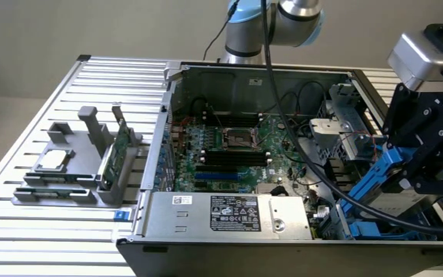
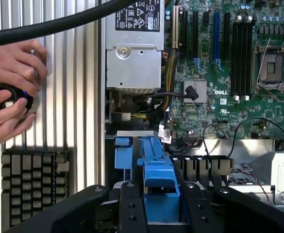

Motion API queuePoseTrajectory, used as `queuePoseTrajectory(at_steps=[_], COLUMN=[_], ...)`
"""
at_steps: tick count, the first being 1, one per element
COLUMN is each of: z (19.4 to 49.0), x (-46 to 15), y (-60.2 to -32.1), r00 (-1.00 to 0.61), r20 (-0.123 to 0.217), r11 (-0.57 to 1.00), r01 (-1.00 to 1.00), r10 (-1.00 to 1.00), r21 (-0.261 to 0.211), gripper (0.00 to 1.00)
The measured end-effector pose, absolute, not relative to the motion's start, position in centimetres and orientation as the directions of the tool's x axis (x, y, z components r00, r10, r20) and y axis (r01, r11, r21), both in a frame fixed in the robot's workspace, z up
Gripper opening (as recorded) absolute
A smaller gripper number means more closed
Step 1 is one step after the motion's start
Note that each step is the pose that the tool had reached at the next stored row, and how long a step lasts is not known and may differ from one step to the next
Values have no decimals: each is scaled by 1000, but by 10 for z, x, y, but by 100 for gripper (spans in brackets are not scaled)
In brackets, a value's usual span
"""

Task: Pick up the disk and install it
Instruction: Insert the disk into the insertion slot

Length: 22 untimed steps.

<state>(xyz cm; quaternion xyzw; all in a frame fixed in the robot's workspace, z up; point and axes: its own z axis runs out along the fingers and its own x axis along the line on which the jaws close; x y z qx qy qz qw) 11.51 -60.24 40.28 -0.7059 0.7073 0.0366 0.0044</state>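
Trouble, judged from here, would come from the tilt. The disk (image 1: 369, 183) hangs slanted at the exterior view's lower right, above the blue drive bay (image 1: 364, 229) in the computer case (image 1: 206, 257). A blue rail could catch the bay's edge or snag the thick black cable (image 1: 314, 173) draped beside it. The gripper (image 1: 415, 173) is clamped on the disk. The disk's long axis runs from lower left up to upper right in that frame, with its lower end aimed down at the bay, not yet seated.
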Motion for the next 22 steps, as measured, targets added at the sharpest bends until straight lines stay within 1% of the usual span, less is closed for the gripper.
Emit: queuePoseTrajectory(at_steps=[6,8,9,10,11,21,22], z=[399,398,398,398,398,397,397], x=[115,115,115,115,115,125,127], y=[-602,-602,-602,-602,-602,-602,-602], r00=[-4,-4,-4,-4,-4,1,3], r20=[-58,-58,-58,-58,-58,-58,-58], r11=[1,1,1,1,1,-5,-7], r01=[-998,-998,-998,-998,-998,-998,-998], r10=[-998,-998,-998,-998,-998,-998,-998], r21=[56,60,62,64,66,70,70], gripper=[33,34,40,40,47,47,45])
